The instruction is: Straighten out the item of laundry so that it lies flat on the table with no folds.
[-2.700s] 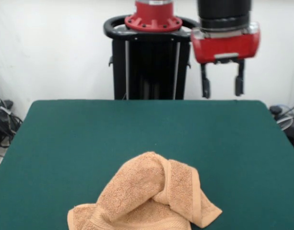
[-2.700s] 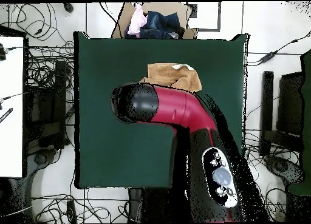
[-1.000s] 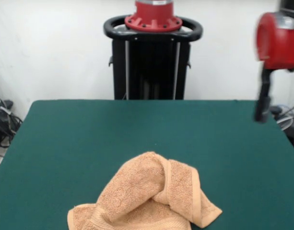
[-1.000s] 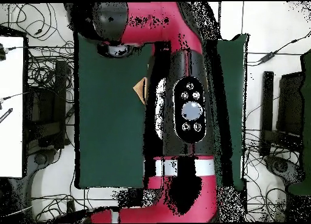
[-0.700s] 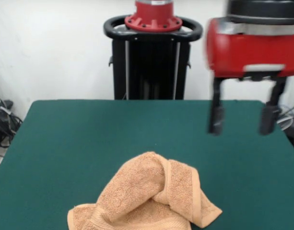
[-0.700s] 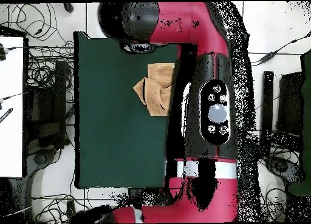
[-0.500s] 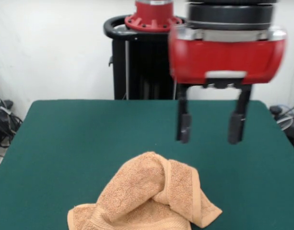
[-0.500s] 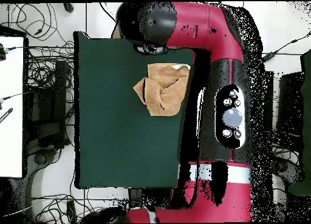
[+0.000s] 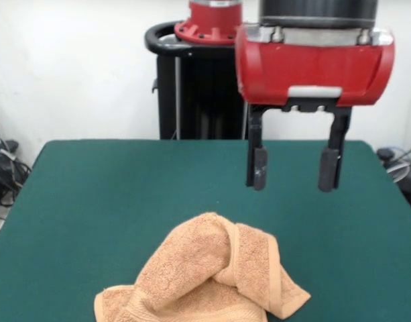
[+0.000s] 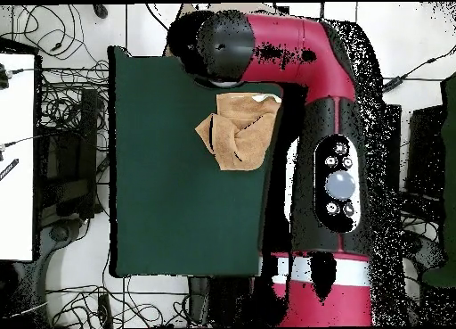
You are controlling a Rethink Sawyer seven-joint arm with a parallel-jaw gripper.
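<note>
Surface (image 9: 91,194): dark green cloth, wide, bare at left.
Towel (image 9: 205,278): peach-orange, crumpled in overlapping folds, near front edge of surface, slightly left of end effector.
End effector (image 9: 294,168): red housing, black fingers spread wide, empty, suspended above surface, clear of towel.

No words, numbers or brand names to read anywhere. Just a small white label (image 10: 263,98) at the edge of the towel (image 10: 239,129) in the overhead view, too tiny to read. Some round buttons (image 10: 338,185) on the red arm (image 10: 316,94), with no marks that can be made out. A plain pale plate (image 9: 314,92) on the front of the red gripper (image 9: 294,170), blank as far as can be seen. Nothing written on the green table (image 9: 125,194).
</note>
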